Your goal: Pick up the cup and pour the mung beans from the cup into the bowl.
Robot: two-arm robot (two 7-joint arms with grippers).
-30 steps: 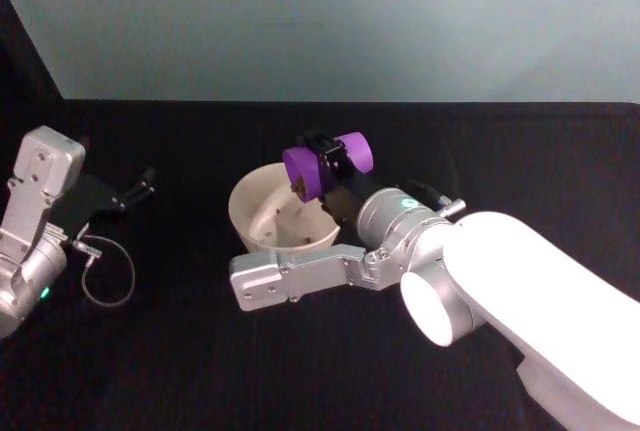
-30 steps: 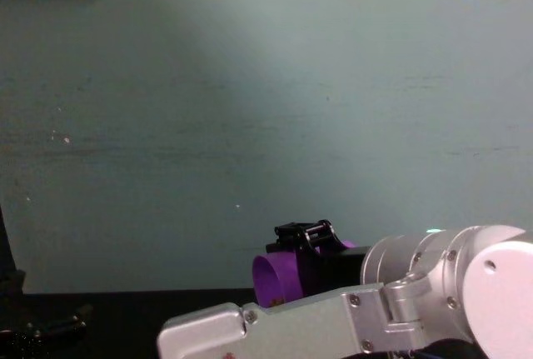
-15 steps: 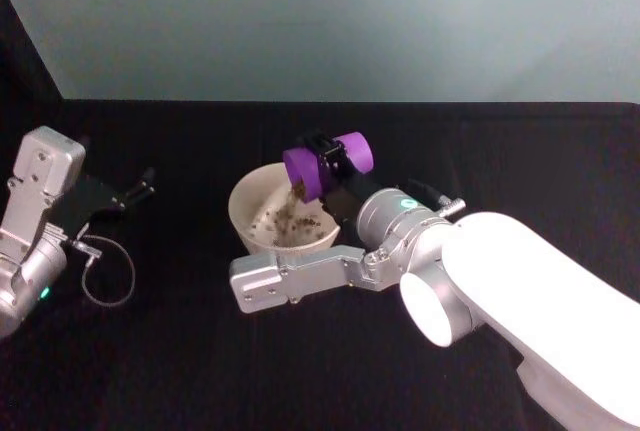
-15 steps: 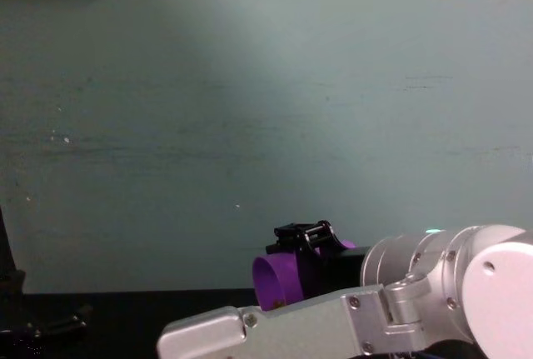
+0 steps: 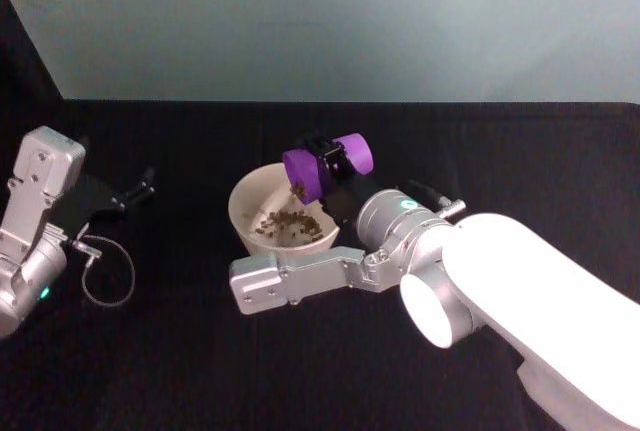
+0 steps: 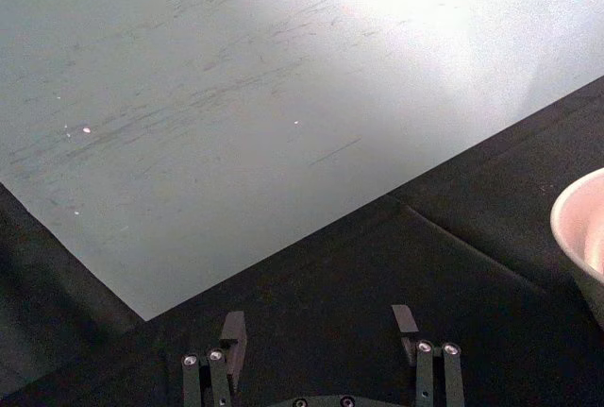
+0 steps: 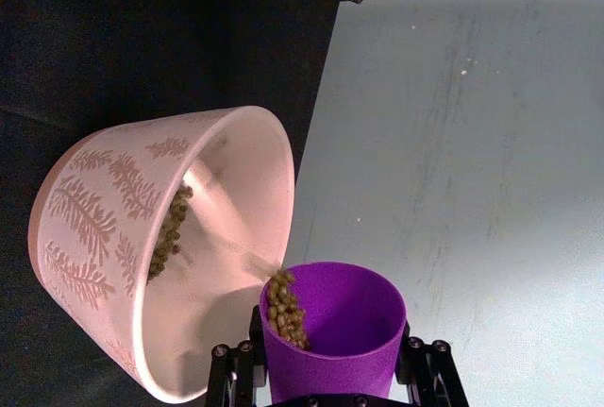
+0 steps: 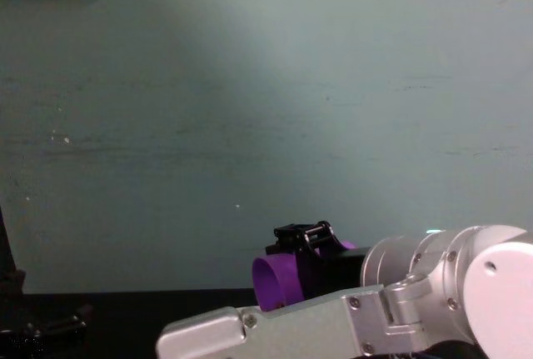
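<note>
Pinching the cup [image 5: 301, 170], the right gripper [image 5: 326, 159] holds it sideways, mouth seemingly over the bowl [image 5: 239, 215]; left gripper [image 6: 319, 324] spread.

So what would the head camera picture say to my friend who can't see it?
The robot's right hand holds the purple cup tipped sideways over the white bowl, which has mung beans lying in its bottom. The left hand is open and empty, off at the left side of the black table.
</note>
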